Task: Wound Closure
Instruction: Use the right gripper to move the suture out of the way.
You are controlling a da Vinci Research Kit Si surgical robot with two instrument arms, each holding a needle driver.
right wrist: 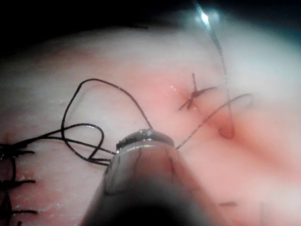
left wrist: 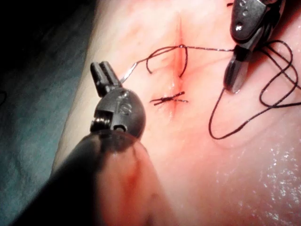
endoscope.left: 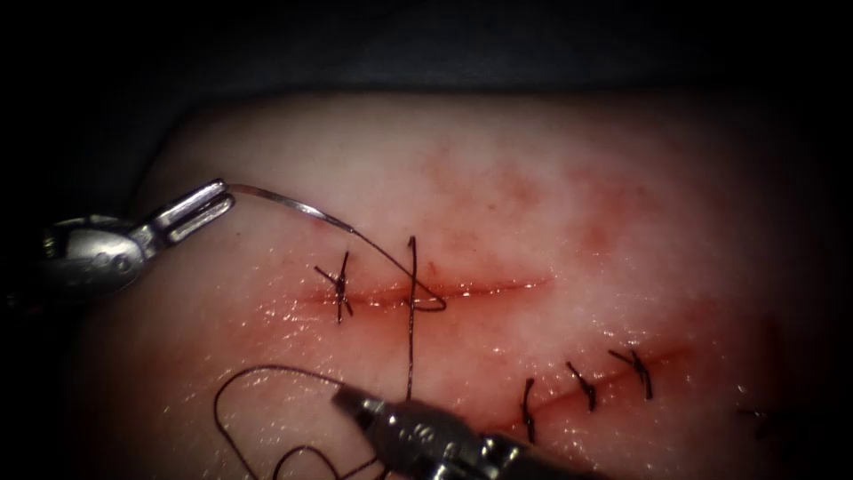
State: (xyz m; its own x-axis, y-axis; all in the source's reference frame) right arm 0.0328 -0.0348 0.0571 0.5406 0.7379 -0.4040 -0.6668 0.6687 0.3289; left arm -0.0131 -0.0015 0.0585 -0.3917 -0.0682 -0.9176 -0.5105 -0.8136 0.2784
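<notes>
The tissue (endoscope.left: 533, 178) carries a cut (endoscope.left: 426, 292) with one finished stitch (endoscope.left: 340, 286) near its left end. The left gripper (endoscope.left: 209, 206), on the far left, is clamped on the needle (endoscope.left: 293, 206) at its end (the needle is out of the tissue). The right gripper (endoscope.left: 351, 404) is near, its jaws together, and the thread (endoscope.left: 411, 320) crosses the cut and loops on the near left of the tissue.

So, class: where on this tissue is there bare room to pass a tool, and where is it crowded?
Free: tissue above the cut, right of the needle in the left tool. Crowded: thread loops by the right tool; stitches lower right.
</notes>
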